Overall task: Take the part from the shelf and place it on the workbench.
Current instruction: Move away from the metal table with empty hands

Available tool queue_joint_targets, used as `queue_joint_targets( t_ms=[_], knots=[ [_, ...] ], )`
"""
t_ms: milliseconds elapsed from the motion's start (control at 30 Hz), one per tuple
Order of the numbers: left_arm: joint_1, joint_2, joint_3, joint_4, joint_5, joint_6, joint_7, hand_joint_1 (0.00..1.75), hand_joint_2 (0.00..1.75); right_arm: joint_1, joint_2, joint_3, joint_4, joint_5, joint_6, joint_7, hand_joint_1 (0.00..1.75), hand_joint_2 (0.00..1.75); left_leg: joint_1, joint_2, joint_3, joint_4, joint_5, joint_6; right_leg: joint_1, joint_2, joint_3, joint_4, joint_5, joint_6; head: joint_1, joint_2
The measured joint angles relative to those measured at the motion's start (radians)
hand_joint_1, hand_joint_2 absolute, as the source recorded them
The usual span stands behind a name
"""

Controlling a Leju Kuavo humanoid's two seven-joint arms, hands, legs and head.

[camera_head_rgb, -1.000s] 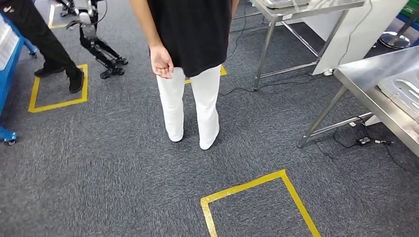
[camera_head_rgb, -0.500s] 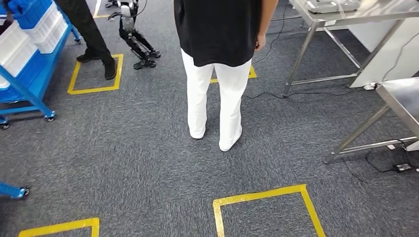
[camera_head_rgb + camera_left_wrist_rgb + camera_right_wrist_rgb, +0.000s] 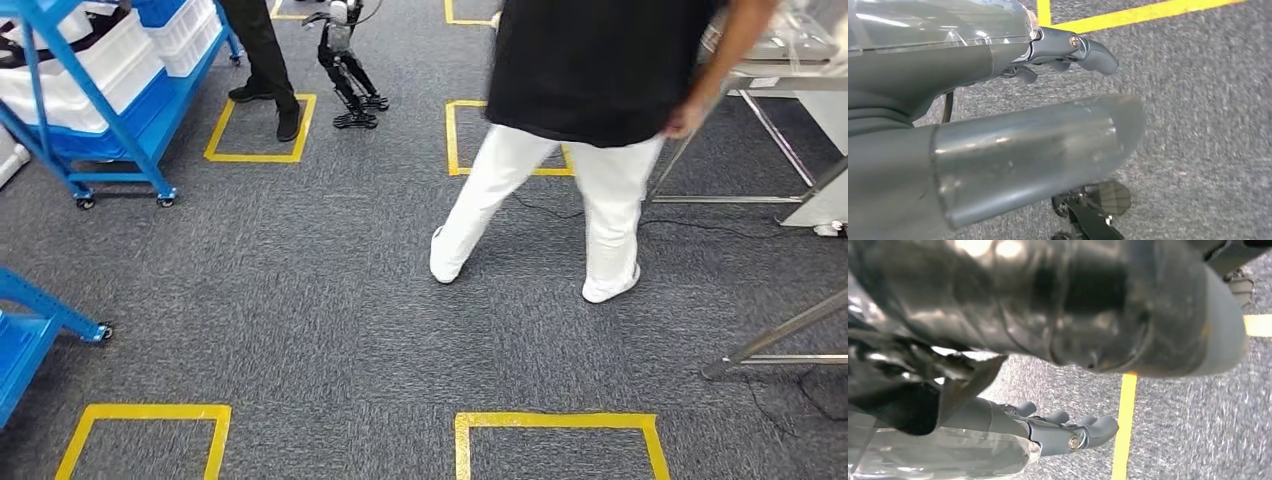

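Left hand (image 3: 1013, 100): hangs at the robot's side over grey carpet. The thick thumb lies across the left wrist view and the darker fingers (image 3: 1088, 50) reach out beyond it, parted from the thumb, with nothing between them. I judge the hand free of any load.

Right hand (image 3: 1058, 325): also hanging low over the carpet. Its thumb crosses the near part of the right wrist view and the fingers (image 3: 1083, 432) lie loosely side by side beyond it. Nothing is held. The gap between thumb and fingers looks open.

Part: cannot be made out. It is presumably among the white bins (image 3: 100, 50) on the blue shelf trolley (image 3: 110, 110), far left in the head view. A dark shape lies in the top bin, too small to name.

Key relation: the shelf lies ahead and to the robot's left, well apart from both hands, so the left hand is the nearer one. The part's long axis cannot be told from here.

Workbench: steel table legs (image 3: 770, 340) stand at the right edge, on the far side from the shelf.

In the way: a person in white trousers (image 3: 560, 200) stands ahead and right of centre, and a second person in dark trousers (image 3: 260, 60) stands just beside the trolley.

Floor: yellow tape squares (image 3: 555, 440) mark standing spots. A small legged robot (image 3: 345, 70) stands beyond.

Step, as I judge it: approach to the shelf, no reach begun.
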State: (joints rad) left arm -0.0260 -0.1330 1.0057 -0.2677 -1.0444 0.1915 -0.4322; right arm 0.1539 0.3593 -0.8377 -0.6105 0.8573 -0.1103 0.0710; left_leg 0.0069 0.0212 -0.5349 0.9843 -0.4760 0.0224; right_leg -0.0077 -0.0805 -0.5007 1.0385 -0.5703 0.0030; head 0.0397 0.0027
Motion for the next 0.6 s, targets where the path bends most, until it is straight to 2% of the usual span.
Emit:
queue_joint_targets(
  t_ms=[67,100,133,167,200,233,300,333,367,433,467,500,533,567,600],
  knots=[
    [-0.003,-0.001,0.003,0.0,0.0,0.0,-0.002,0.0,0.0,0.002,0.0,-0.002,0.001,0.0,0.007,-0.005,0.0,0.0,0.001,-0.019,0.002,-0.005,0.005,0.01,-0.004,0.054,-0.051,0.11,-0.063,0.003,0.0,0.0],
    [-0.004,0.0,0.005,0.0,0.0,0.0,-0.003,0.0,0.0,0.004,0.0,-0.003,0.001,-0.002,0.011,-0.007,0.0,0.0,0.0,-0.03,0.001,-0.005,0.006,0.012,-0.005,0.068,-0.086,0.178,-0.091,0.004,0.0,0.0],
    [-0.006,0.0,0.007,0.0,-0.001,0.0,-0.004,0.0,0.0,0.006,-0.001,-0.002,0.001,-0.008,0.016,-0.008,0.0,0.0,0.0,-0.042,0.001,-0.004,0.006,0.013,-0.005,0.074,-0.114,0.229,-0.104,0.005,0.0,0.0],
    [-0.006,0.0,0.01,0.0,-0.002,0.0,-0.004,0.0,0.0,0.008,-0.001,0.001,0.001,-0.018,0.02,-0.006,0.0,0.0,-0.001,-0.057,0.001,-0.002,0.006,0.012,-0.005,0.076,-0.128,0.248,-0.096,0.005,0.0,0.0],
    [-0.006,0.0,0.013,0.0,-0.003,-0.001,-0.005,0.0,0.0,0.012,-0.002,0.007,-0.001,-0.032,0.023,-0.001,0.0,0.0,-0.001,-0.072,0.002,0.001,0.004,0.011,-0.006,0.079,-0.124,0.227,-0.068,0.005,0.0,0.0],
    [-0.006,0.0,0.015,0.0,-0.004,-0.001,-0.004,0.0,0.0,0.017,-0.002,0.016,-0.004,-0.048,0.026,0.006,0.0,0.0,0.0,-0.087,0.003,0.004,0.002,0.009,-0.007,0.087,-0.104,0.172,-0.026,0.003,0.0,0.0],
    [-0.006,0.0,0.019,0.0,-0.006,-0.002,-0.004,0.0,0.0,0.028,-0.003,0.039,-0.012,-0.075,0.029,0.022,0.0,0.0,-0.001,-0.113,0.0,0.014,-0.004,0.002,-0.01,0.134,-0.055,0.048,0.037,-0.002,0.0,0.0],
    [-0.006,0.0,0.02,0.0,-0.007,-0.003,-0.003,0.0,0.0,0.033,-0.003,0.05,-0.016,-0.086,0.031,0.027,0.0,0.0,0.0,-0.124,-0.004,0.019,-0.006,-0.005,-0.01,0.154,-0.042,0.011,0.05,-0.004,0.0,0.0],
    [-0.006,0.0,0.021,0.0,-0.008,-0.004,-0.002,0.0,0.0,0.037,-0.003,0.061,-0.02,-0.095,0.032,0.033,0.0,0.0,0.001,-0.135,-0.009,0.022,-0.007,-0.011,-0.008,0.166,-0.037,-0.003,0.05,-0.007,0.0,0.0],
    [-0.003,0.001,0.026,0.0,-0.011,-0.008,-0.001,0.0,0.0,0.042,-0.003,0.084,-0.029,-0.11,0.033,0.044,0.0,0.0,0.004,-0.155,-0.016,0.02,-0.004,-0.026,-0.005,0.149,-0.037,-0.008,0.053,-0.015,0.0,0.0],
    [0.0,0.002,0.029,0.0,-0.013,-0.01,-0.001,0.0,0.0,0.045,-0.003,0.095,-0.033,-0.115,0.033,0.048,0.0,0.0,0.005,-0.149,-0.019,0.025,-0.008,-0.031,-0.006,0.137,-0.034,-0.013,0.055,-0.022,0.0,0.0],
    [0.001,0.003,0.032,0.0,-0.013,-0.011,-0.001,0.0,0.0,0.05,-0.003,0.105,-0.035,-0.119,0.033,0.05,0.0,0.0,0.004,-0.13,-0.028,0.044,-0.021,-0.035,-0.008,0.124,-0.032,-0.019,0.057,-0.028,0.0,0.0],
    [0.001,0.004,0.035,0.0,-0.014,-0.013,-0.001,0.0,0.0,0.054,-0.003,0.114,-0.037,-0.121,0.033,0.051,0.0,0.0,0.004,-0.102,-0.046,0.082,-0.045,-0.038,-0.008,0.109,-0.03,-0.024,0.059,-0.034,0.0,0.0],
    [0.0,0.005,0.037,0.0,-0.014,-0.014,-0.001,0.0,0.0,0.058,-0.003,0.122,-0.038,-0.123,0.033,0.052,0.0,0.0,0.004,-0.07,-0.073,0.139,-0.078,-0.041,-0.007,0.093,-0.029,-0.026,0.059,-0.038,0.0,0.0],
    [-0.001,0.006,0.039,0.0,-0.014,-0.014,-0.001,0.0,0.0,0.061,-0.003,0.128,-0.039,-0.124,0.032,0.052,0.0,0.0,0.004,-0.049,-0.106,0.207,-0.111,-0.044,-0.004,0.077,-0.029,-0.026,0.058,-0.041,0.0,0.0]
  ],
)
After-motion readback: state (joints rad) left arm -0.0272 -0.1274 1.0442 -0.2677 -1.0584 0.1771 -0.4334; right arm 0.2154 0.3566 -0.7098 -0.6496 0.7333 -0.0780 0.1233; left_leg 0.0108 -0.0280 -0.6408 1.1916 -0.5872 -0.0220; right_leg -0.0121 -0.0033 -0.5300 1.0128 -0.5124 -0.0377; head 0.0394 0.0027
